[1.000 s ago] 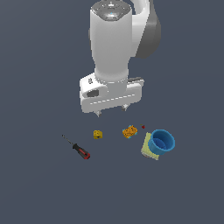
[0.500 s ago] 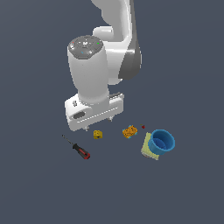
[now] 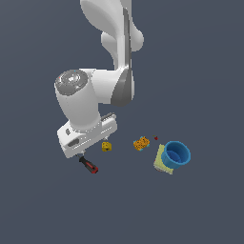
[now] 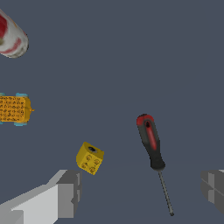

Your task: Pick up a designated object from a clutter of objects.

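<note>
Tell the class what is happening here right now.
A white simulated Panda arm hangs low over a dark floor. Its gripper is open and empty, one finger either side of the screwdriver, which lies flat and untouched. Nearby lie a yellow block and an orange lumpy piece. On the exterior view's right, a blue cup stands beside a rounded pale yellow-green container. Nothing is lifted.

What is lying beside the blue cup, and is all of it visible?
A rounded pale yellow-green container with white and red on it lies beside the blue cup. Only its side toward the exterior view's left shows; the cup hides the rest. The cup's inside looks empty.
</note>
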